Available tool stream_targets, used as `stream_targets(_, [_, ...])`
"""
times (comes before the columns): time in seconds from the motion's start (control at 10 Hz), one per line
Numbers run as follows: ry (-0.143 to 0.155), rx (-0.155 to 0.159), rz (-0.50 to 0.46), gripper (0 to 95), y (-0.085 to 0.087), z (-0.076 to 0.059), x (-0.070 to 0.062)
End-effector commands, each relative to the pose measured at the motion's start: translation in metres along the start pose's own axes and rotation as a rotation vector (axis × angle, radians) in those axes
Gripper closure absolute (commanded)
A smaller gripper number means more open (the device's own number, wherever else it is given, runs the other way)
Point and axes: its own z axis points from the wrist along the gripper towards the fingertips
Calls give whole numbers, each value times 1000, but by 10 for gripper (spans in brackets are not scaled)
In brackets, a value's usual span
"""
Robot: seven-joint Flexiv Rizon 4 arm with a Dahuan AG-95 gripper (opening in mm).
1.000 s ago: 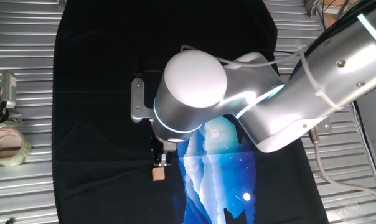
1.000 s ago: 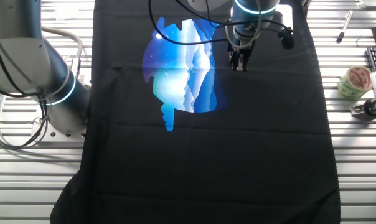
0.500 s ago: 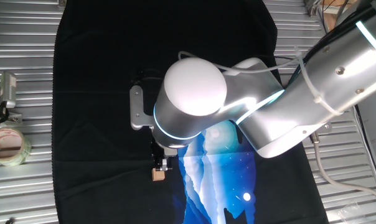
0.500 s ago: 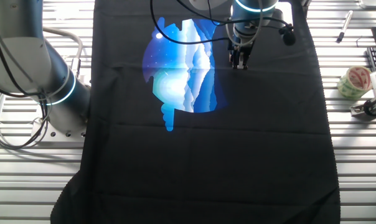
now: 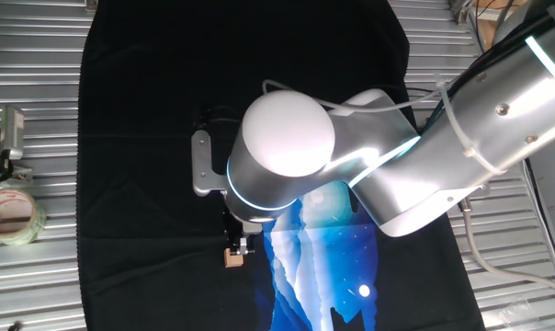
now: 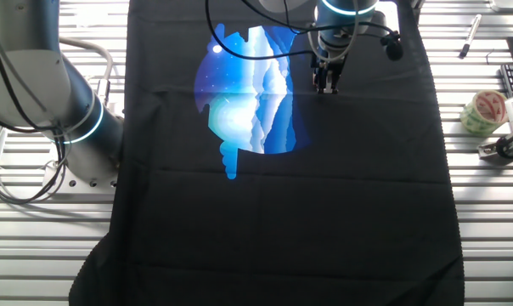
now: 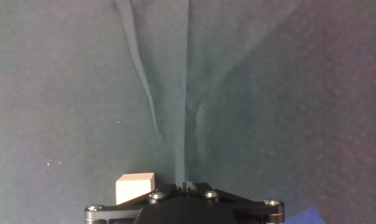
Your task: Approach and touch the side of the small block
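**Pincer down at the small block**

I see the pincer (image 5: 238, 241) low over the black cloth (image 5: 140, 138), fingers drawn together, gripping nothing; the small block (image 5: 232, 258) sits on the cloth right at the fingertips, just left of them in the hand view (image 7: 135, 188); contact I cannot tell.

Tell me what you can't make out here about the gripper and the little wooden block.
- Contact: in one fixed view the gripper hides the small block's near side.
- Block: in the other fixed view, hidden behind the gripper.
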Motion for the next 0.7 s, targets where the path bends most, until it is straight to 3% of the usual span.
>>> stream_targets(0.1, [-2, -1, 1, 950, 1, 2, -1])
stream_targets(0.7, [-3, 0, 6, 950, 3, 4, -1])
